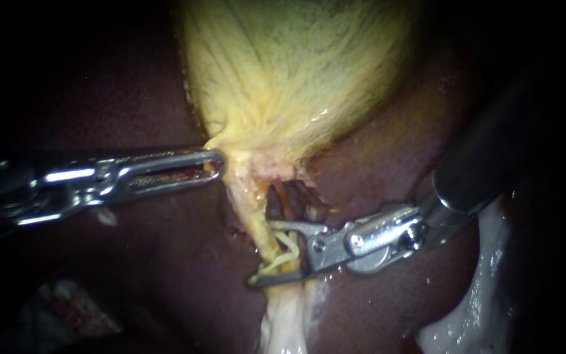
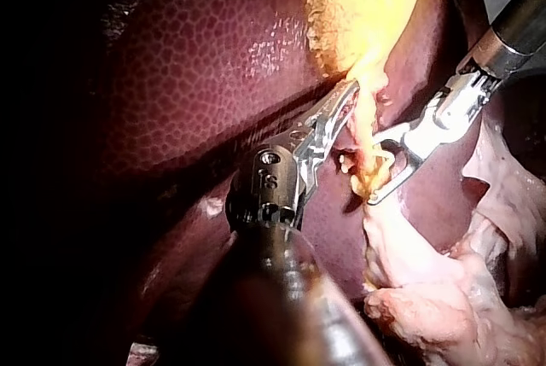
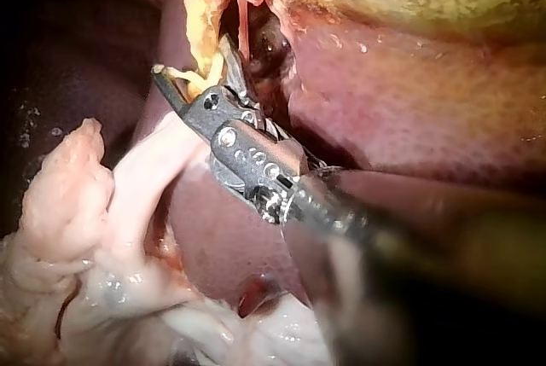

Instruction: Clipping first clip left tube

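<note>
Meanwhile, the right instrument's claw [image 1: 263, 254] stood wide open astride the left tube [image 1: 284, 249], the pale strand running down from the gallbladder [image 1: 296, 72] across the liver [image 1: 388, 164], while the left instrument's claw [image 1: 212, 165] was clamped narrowly on the gallbladder's neck.

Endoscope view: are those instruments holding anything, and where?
Left instrument grips the gallbladder at its narrow neck. Right instrument holds nothing: its open jaws straddle the tube.

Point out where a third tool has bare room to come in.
Free: dark red liver below the silver left instrument, and liver between the yellow gallbladder and the silver right instrument. Crowded: where that instrument straddles the pale tube.
</note>
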Available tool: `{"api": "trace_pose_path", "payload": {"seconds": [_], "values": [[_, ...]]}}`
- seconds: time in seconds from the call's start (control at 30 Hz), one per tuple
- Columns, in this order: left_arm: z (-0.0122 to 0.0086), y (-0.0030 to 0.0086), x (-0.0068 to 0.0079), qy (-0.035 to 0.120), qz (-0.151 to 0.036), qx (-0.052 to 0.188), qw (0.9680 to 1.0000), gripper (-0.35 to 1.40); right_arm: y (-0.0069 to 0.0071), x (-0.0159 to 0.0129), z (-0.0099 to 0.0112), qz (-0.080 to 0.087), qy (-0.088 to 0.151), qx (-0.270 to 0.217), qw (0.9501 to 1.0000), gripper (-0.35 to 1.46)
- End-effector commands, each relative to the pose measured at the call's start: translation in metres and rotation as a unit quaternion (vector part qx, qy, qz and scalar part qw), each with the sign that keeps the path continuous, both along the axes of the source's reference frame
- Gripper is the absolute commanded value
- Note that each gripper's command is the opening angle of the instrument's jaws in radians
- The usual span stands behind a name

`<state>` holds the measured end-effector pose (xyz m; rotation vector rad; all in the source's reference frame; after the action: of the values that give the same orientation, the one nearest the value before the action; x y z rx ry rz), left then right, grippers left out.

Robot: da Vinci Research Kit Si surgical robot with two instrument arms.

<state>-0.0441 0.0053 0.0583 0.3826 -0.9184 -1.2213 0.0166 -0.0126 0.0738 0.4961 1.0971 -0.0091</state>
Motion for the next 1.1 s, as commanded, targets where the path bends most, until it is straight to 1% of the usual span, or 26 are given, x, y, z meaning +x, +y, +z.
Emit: {"api": "trace_pose_path", "payload": {"seconds": [0.03,0.1,0.2,0.43,0.47,0.53,0.57,0.6,0.7,1.1], "values": [[0.0002,0.0000,-0.0002,0.001,0.001,-0.002,1.0000,-0.35,-0.0001,0.0002,0.0000,-0.002,0.001,0.004,1.0000,0.53],[0.0002,0.0000,-0.0003,0.002,0.001,-0.002,1.0000,-0.35,-0.0003,0.0007,0.0002,-0.009,0.004,0.004,0.9999,0.53],[0.0002,0.0000,-0.0004,0.002,0.001,-0.002,1.0000,-0.35,-0.0005,0.0011,0.0003,-0.010,0.004,0.002,0.9999,0.52],[0.0002,0.0001,-0.0005,0.003,-0.001,-0.003,1.0000,-0.35,-0.0003,0.0010,0.0005,-0.006,0.000,0.002,1.0000,0.46],[0.0003,0.0001,-0.0006,0.003,-0.001,-0.003,1.0000,-0.35,-0.0003,0.0009,0.0005,-0.004,-0.001,0.003,1.0000,0.38],[0.0003,0.0000,-0.0007,0.003,-0.001,-0.003,1.0000,-0.35,-0.0002,0.0005,0.0004,0.002,-0.015,0.020,0.9997,0.01],[0.0003,0.0000,-0.0007,0.003,-0.001,-0.003,1.0000,-0.35,0.0000,0.0003,0.0003,0.007,-0.030,0.032,0.9990,-0.24],[0.0003,0.0000,-0.0007,0.003,-0.001,-0.003,1.0000,-0.35,0.0001,0.0002,0.0003,0.011,-0.043,0.043,0.9981,-0.35],[0.0003,0.0000,-0.0007,0.003,-0.001,-0.003,1.0000,-0.35,0.0006,0.0000,0.0002,0.015,-0.059,0.057,0.9965,-0.35],[0.0003,0.0000,-0.0007,0.003,-0.001,-0.003,1.0000,-0.35,0.0004,-0.0001,0.0005,0.017,-0.061,0.061,0.9962,-0.35]]}}
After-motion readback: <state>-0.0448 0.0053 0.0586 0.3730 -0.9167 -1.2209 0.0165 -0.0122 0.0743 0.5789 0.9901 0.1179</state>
